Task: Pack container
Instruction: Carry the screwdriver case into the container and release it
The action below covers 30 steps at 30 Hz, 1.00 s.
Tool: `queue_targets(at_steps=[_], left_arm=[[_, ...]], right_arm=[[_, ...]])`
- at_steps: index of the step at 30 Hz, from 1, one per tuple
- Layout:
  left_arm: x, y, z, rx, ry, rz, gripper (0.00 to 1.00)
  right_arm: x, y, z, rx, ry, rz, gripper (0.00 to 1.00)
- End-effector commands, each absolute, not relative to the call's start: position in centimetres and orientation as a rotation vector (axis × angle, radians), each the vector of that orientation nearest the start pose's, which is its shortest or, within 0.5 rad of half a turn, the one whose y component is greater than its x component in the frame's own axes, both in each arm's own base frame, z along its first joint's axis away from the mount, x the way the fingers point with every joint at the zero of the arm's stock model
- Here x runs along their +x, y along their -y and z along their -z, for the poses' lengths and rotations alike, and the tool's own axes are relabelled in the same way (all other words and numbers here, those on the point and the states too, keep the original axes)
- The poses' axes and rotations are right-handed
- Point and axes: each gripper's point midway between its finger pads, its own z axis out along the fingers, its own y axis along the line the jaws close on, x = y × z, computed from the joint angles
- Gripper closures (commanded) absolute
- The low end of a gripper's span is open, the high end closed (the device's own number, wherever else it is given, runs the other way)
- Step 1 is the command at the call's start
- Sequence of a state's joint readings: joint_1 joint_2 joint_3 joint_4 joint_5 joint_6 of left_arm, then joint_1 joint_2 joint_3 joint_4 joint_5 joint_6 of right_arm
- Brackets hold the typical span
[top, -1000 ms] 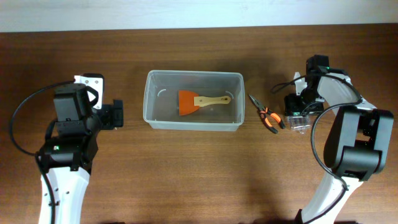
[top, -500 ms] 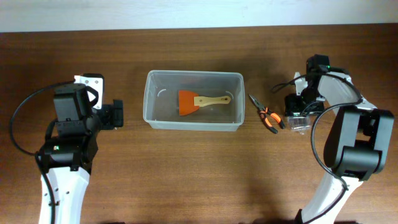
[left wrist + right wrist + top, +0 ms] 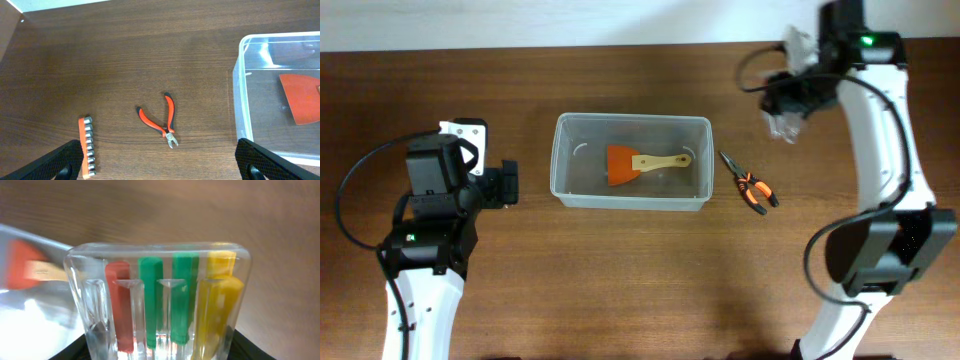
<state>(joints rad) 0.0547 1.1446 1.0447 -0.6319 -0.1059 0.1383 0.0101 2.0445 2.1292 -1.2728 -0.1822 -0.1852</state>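
Right jaws clamped on screwdriver case (image 3: pixel 160 300) | left jaws wide, empty | pliers (image 3: pixel 751 189) beside container (image 3: pixel 557 165)

The left arm (image 3: pixel 420 300) and right arm (image 3: pixel 886 130) share white links, black joints, looping black cables — and small green lights.

Item count:
- Container (image 3: pixel 631 196): 1.
- Orange scraper (image 3: pixel 640 163), wooden handle: 1.
- Pliers: 2, namely orange-handled pliers (image 3: pixel 750 187) and red-handled pliers (image 3: pixel 162 120).
- Orange bit holder (image 3: pixel 87 146): 1.
- Clear screwdriver case (image 3: pixel 160 300): 1, holding 4 screwdrivers: 1 red, 2 green, 1 yellow.
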Motion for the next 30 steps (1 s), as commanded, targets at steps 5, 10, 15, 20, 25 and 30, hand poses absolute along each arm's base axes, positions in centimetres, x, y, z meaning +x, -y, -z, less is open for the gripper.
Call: queue_targets(at_steps=[5,10,15,20,25,30], left_arm=[[34.4,-4.0,-23.5,0.049,-2.286,-0.241,0.01],[34.4,-4.0,-23.5,0.049,-2.286,-0.241,0.01],[34.4,-4.0,-23.5,0.049,-2.286,-0.241,0.01],[34.4,-4.0,-23.5,0.049,-2.286,-0.241,0.01],[34.4,-4.0,-23.5,0.049,-2.286,-0.241,0.01],[34.4,-4.0,-23.5,0.049,-2.286,-0.241,0.01]], right_arm=[[44.5,-17.5,-23.3,-0.877,-2.51,-0.291,0.42],[42.1,-23.9,-20.5,-1.342,-2.351,-0.237,0.44],[41.4,-25.1,-15.9,-1.627,-2.298,-0.116,0.44],[40.6,-24.4,-11.1,-1.737,-2.367,-0.138,0.44],[39.1,-22.5,-6.6,-1.868,-2.428,-0.165,0.44],[38.6,-21.6,-5.3,-1.873,-2.467,-0.177,0.23]])
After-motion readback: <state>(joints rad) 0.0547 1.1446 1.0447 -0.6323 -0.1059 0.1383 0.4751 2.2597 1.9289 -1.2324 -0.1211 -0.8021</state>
